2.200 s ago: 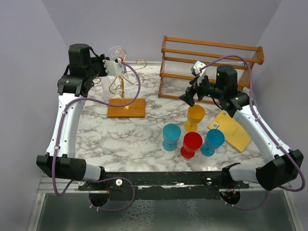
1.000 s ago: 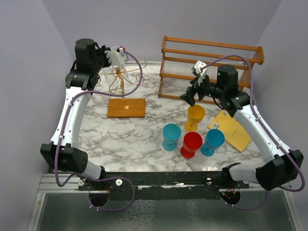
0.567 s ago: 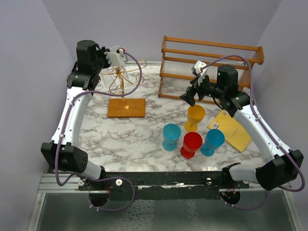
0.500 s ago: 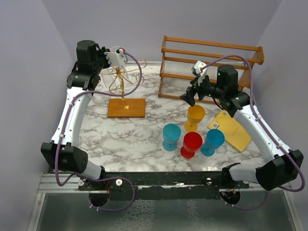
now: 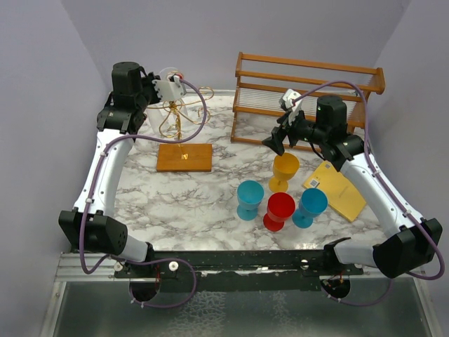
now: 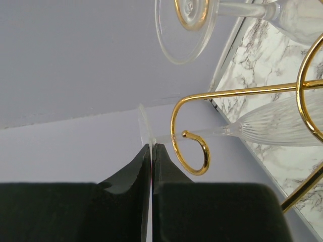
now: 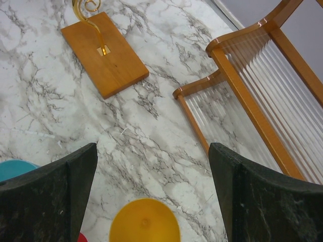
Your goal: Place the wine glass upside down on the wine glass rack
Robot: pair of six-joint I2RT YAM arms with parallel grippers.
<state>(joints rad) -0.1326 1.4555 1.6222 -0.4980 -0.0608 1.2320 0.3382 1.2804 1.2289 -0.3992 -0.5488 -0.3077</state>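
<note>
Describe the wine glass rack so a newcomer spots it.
On the marble table, far left, sits a flat orange-brown base. The wine glass rack is the thin gold wire tree with curled arms on it, not the slatted wooden shelf.

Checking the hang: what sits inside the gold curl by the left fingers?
The stem of a wine glass crosses the curl, ribbed bowl beyond. The fingers cover its foot's lower edge.

plain lilac walls (image 5: 224, 31) enclose a grey-veined white marble table (image 5: 196, 207) under soft, even light.
</note>
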